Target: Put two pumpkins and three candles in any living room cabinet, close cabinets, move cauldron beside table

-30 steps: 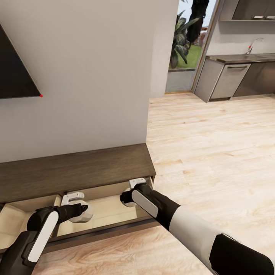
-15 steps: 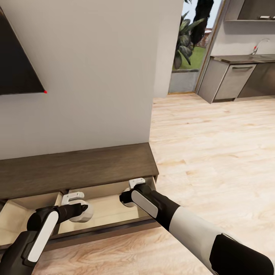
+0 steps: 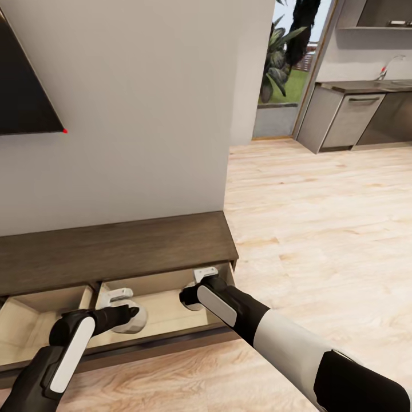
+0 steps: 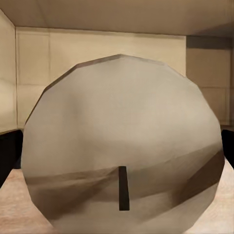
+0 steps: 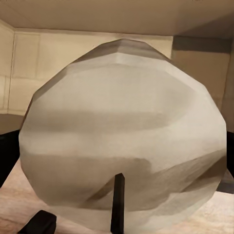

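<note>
Left wrist view is pretty much all candle: a beige-grey candle point(image 4: 124, 161) sits right up against the camera, flat top facing it, with the dark wick as a short line low on the face. The faceted edge makes it look almost like a ball from here. Can't see the fingers, so I honestly can't tell how wide the left gripper point(image 3: 127, 313) is. It's close enough that it looks held, but that's not something I can confirm.

Right wrist view is the same deal: a second candle point(image 5: 124, 129) sits dead ahead of the right gripper point(image 3: 191, 296), wick low down, with a dark bit of finger point(image 5: 37, 223) poking in at the corner. How far those fingers are spread I can't tell either.

Behind both candles you get pale wood walls, so both grippers are inside the cabinet point(image 3: 114, 252).

Head view backs that up. Both arms reach down into the open front of the long dark-brown cabinet, the left one into the same pale compartment as the right, with a white rounded wrist piece on each. Another open compartment sits further out on the left gripper's side.

Beyond the grippers there's the cabinet's dark top, then the plain wall with a corner of the black TV point(image 3: 26, 86). Far off past the right arm is the plank floor point(image 3: 320, 217) and grey kitchen units point(image 3: 343, 120).
</note>
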{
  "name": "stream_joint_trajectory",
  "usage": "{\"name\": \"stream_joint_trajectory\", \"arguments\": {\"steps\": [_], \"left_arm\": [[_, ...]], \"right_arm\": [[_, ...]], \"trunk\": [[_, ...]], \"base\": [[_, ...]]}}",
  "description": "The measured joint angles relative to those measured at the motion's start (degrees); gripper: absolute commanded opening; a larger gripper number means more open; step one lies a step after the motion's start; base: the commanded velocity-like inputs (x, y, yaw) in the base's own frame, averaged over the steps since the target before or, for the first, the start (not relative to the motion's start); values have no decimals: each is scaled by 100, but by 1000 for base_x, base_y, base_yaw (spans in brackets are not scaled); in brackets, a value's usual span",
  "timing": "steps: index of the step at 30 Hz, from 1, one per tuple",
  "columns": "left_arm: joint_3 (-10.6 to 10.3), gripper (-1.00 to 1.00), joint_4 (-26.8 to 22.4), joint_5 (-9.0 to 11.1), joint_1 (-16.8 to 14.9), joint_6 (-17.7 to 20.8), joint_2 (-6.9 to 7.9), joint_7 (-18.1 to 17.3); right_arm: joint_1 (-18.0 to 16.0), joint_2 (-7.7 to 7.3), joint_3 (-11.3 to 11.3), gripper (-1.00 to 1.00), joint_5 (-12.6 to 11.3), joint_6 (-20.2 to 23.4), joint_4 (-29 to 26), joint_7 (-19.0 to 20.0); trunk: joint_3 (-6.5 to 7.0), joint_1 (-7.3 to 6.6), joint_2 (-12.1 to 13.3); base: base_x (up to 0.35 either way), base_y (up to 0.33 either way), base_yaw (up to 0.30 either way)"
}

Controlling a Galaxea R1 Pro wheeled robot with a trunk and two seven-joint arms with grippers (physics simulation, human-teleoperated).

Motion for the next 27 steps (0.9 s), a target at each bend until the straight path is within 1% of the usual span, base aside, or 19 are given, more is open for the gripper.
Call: {"name": "stream_joint_trajectory", "arguments": {"steps": [5,10,14,17,19,20,22,27], "left_arm": [[-11,-100,-59,5,-32,-6,-57,-4],[-17,-100,-81,-5,-40,-4,-107,-3],[-14,-100,-78,-14,-56,-15,-109,-3],[-10,-100,-82,-35,-61,-31,-106,5],[-8,-100,-74,-63,-62,-158,-104,15],[-8,-100,-64,-79,-63,-306,-96,31],[-8,-100,-39,-84,-62,-421,-87,44],[-8,-100,-31,-76,-57,-496,-93,52]], "right_arm": [[0,0,0,-100,19,-162,20,-7],[2,0,5,-100,32,-215,25,-9],[2,0,108,-100,33,-242,25,-9],[1,0,145,-100,30,-247,21,-10],[2,0,153,-100,29,-248,20,-10],[2,0,155,-100,28,-252,18,-10],[2,0,157,-100,28,-255,17,-10],[2,0,158,-100,28,-258,10,-10]], "trunk": [[-90,110,-201],[-180,220,-401],[-251,308,-562],[-305,374,-682],[-341,417,-762],[-359,439,-802],[-395,483,-883],[-485,593,-1083]], "base": [[0,0,0],[0,0,0],[0,0,0],[0,0,0],[0,0,0],[0,0,0],[0,0,0],[0,0,0]]}}
